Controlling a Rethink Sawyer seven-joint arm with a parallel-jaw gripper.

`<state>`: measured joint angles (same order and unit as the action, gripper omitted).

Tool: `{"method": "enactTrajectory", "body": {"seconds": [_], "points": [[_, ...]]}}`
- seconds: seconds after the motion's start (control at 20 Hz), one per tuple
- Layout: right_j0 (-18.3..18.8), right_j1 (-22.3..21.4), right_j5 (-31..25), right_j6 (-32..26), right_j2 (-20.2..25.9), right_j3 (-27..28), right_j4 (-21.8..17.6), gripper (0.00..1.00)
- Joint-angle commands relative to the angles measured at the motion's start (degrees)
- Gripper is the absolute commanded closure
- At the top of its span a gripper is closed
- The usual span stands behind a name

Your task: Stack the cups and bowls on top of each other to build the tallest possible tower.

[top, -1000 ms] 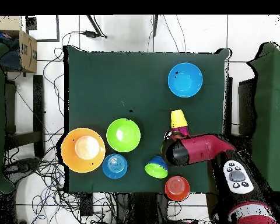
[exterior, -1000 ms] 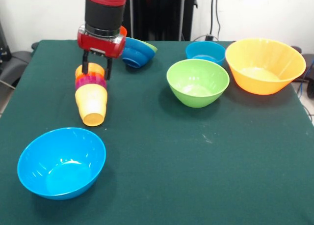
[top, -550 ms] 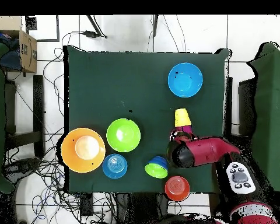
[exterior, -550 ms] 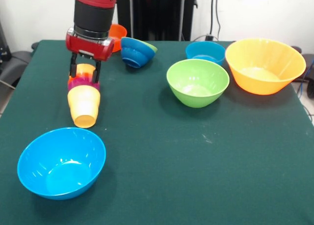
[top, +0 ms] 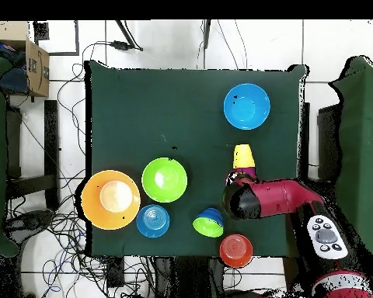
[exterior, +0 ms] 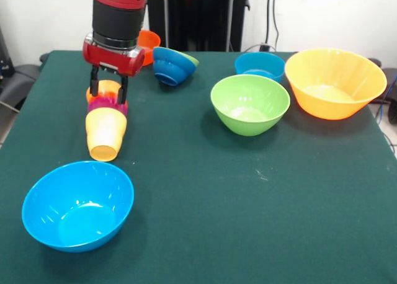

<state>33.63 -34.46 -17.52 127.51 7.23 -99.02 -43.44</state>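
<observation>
A nested run of cups [exterior: 105,130] lies tipped on its side at the table's left: a yellow cup in front, then a purple band, then an orange cup. My gripper [exterior: 109,89] comes down on its back end, fingers [exterior: 94,87] on either side of the purple and orange part, open. From overhead, only the yellow cup [top: 242,157] and some of the purple band stick out past the arm [top: 263,200]. A light blue bowl [exterior: 77,204] sits just in front of the cups. Farther right are a green bowl [exterior: 250,103], a large orange-yellow bowl [exterior: 335,82] and a small blue bowl [exterior: 259,66].
A dark blue bowl with a green one nested in it [exterior: 173,66] lies on its side near the far edge. An orange-red bowl [exterior: 149,42] shows behind the arm, at the table edge in the overhead view [top: 236,250]. Cables run over the floor round the table.
My gripper has pushed the nested cups leftwards in the front view over the last second. In the last half second it has barely moved.
</observation>
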Motion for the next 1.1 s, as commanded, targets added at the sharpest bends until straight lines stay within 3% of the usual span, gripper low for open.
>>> {"method": "enactTrajectory", "body": {"seconds": [0.05,0.65,0.95,1.1], "points": [[0.09,-0.99,-11.96,-10.65,9.21,-0.55,4.15,0.0],[0.67,-7.2,-21.64,-11.85,11.02,-2.98,8.03,0.0],[-0.39,-8.39,-20.32,-6.19,10.4,-7.1,10.26,0.0],[-0.57,-6.59,-17.59,-3.38,9.79,-8.42,10.8,0.0]]}}
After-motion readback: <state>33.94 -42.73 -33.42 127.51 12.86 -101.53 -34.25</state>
